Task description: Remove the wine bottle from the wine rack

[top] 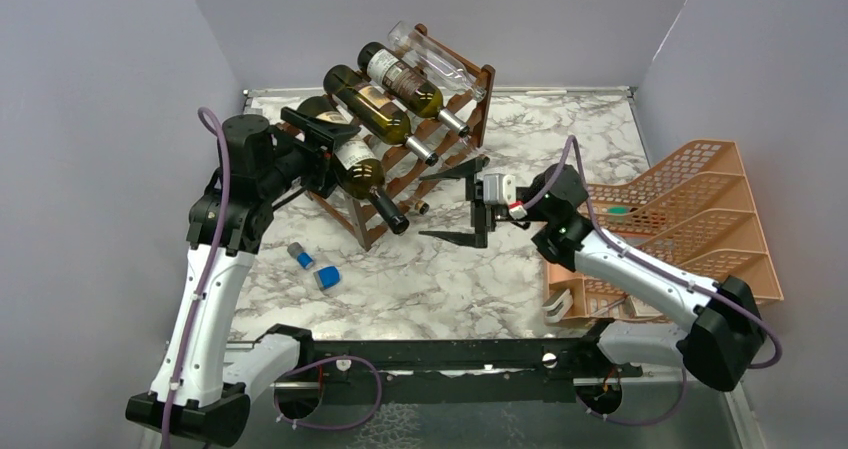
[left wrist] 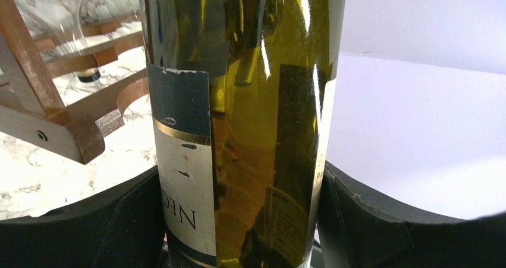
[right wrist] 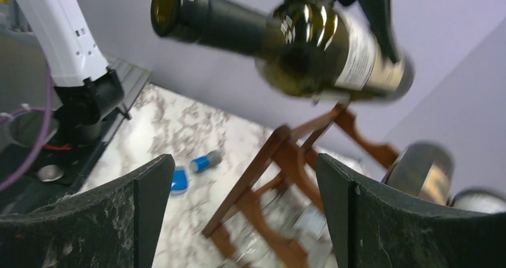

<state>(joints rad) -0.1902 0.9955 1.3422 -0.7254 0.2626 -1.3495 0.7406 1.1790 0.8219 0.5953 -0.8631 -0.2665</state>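
Note:
The dark wooden wine rack (top: 452, 147) stands at the back middle of the marble table with several bottles lying on it. My left gripper (top: 322, 145) is shut on the body of the leftmost green wine bottle (top: 358, 169), at the rack's left end, neck pointing forward. In the left wrist view the bottle (left wrist: 238, 119) fills the gap between both pads (left wrist: 125, 220), with the rack (left wrist: 56, 116) to the left. My right gripper (top: 458, 201) is open and empty in front of the rack. The right wrist view shows the held bottle (right wrist: 298, 41) over the rack (right wrist: 280, 160); whether they touch I cannot tell.
An orange plastic tray organiser (top: 690, 219) stands at the right. Two small blue objects (top: 327, 277) lie on the table in front of the rack's left end, also in the right wrist view (right wrist: 178, 180). Grey walls enclose the table on three sides.

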